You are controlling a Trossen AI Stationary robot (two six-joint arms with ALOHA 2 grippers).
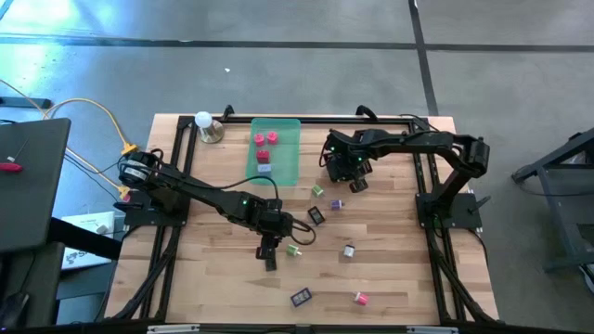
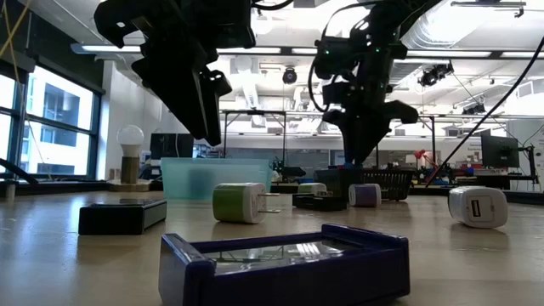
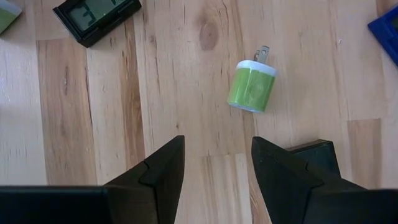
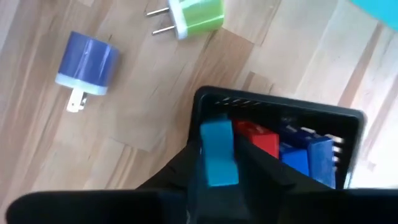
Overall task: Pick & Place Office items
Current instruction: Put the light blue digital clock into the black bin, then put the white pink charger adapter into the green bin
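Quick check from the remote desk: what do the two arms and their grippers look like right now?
Both arms are black, jointed, and mounted on black frames at the table's sides. The left arm has a small green light near its wrist and yellow cables running off its base. The right arm has black cabling. The left gripper has two blocky, wedge-shaped black fingers; the right gripper is black as well.

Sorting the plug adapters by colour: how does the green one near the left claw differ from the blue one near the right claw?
The green plug adapter has a lime body with a white cap; the blue plug adapter is lavender-blue with a pale cap. The green one lies just ahead of the open left claw; the blue one lies near the black mesh basket. Both lie sideways on the wooden table, metal prongs showing.
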